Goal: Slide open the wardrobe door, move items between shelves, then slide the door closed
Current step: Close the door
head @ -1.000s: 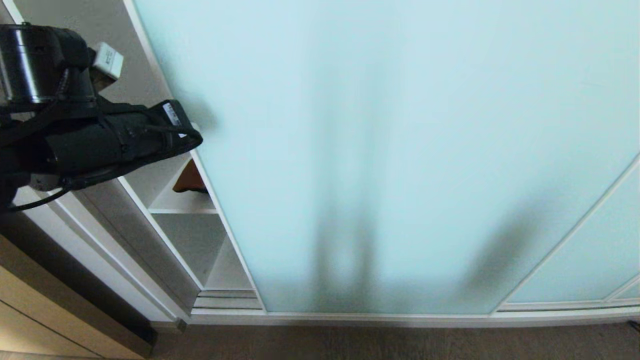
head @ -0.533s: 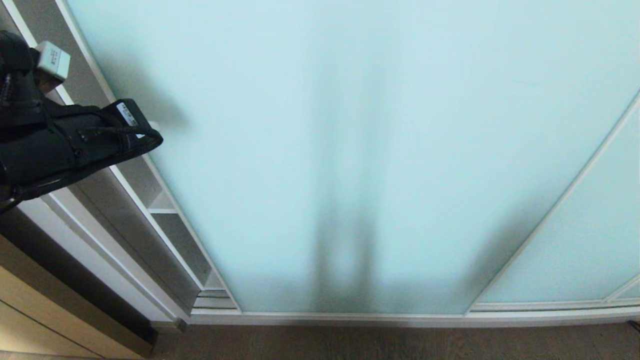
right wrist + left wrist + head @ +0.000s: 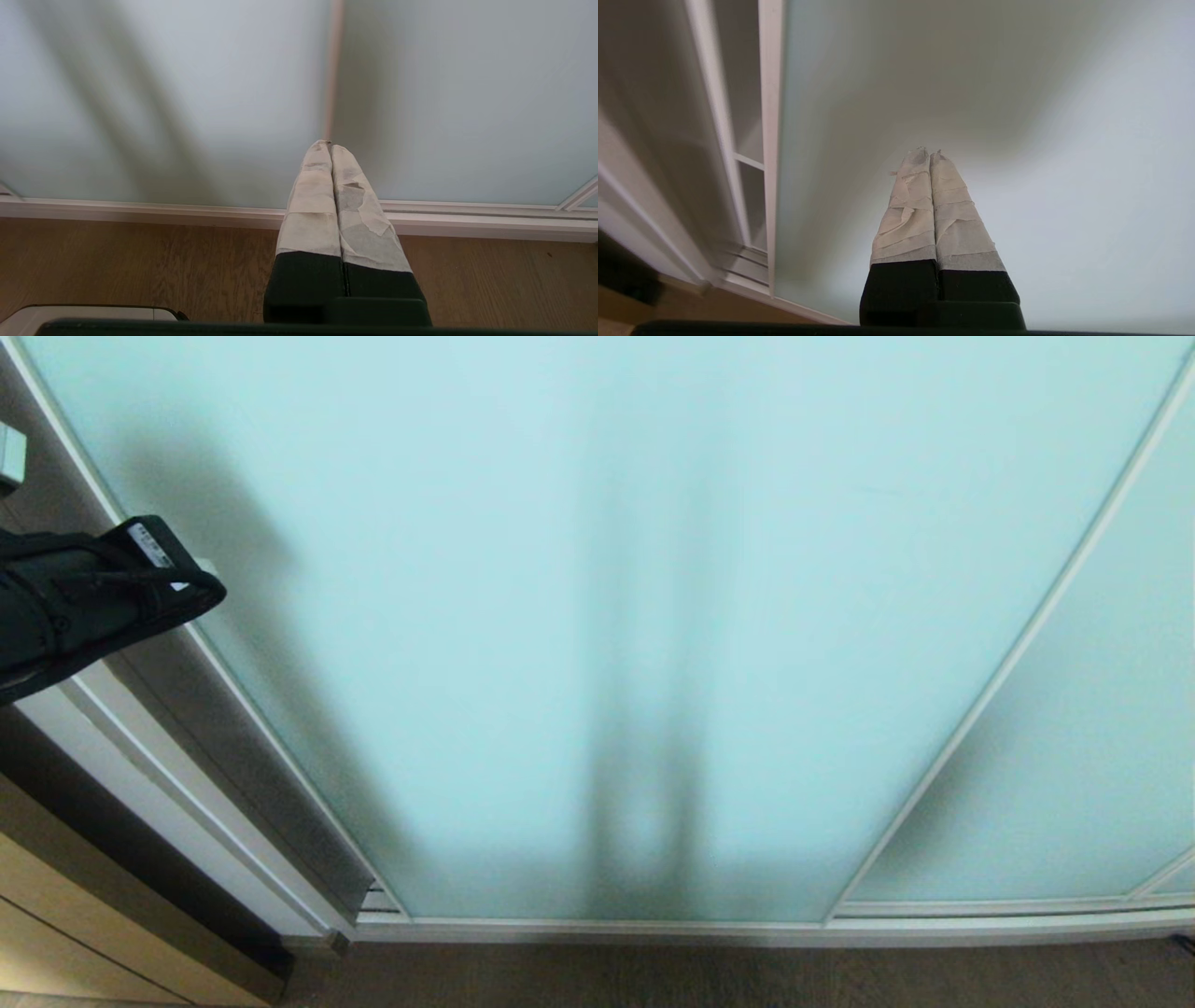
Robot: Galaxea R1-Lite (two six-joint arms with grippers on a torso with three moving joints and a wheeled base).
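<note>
Left end effector (image 3: 929,156) pressed together, tips against sliding wardrobe door (image 3: 597,616) near its left edge; right end effector (image 3: 329,145) likewise pressed together, well above floor (image 3: 140,266).

The head view looks forward and down, close to the sliding wardrobe door (image 3: 597,616), reaching the floor (image 3: 747,975). The left wrist view faces the same frosted panel near its frame edge, from behind the left end effector (image 3: 929,154). The right wrist view, behind the right end effector (image 3: 330,144), probably shares that panel's lower part and floor.
</note>
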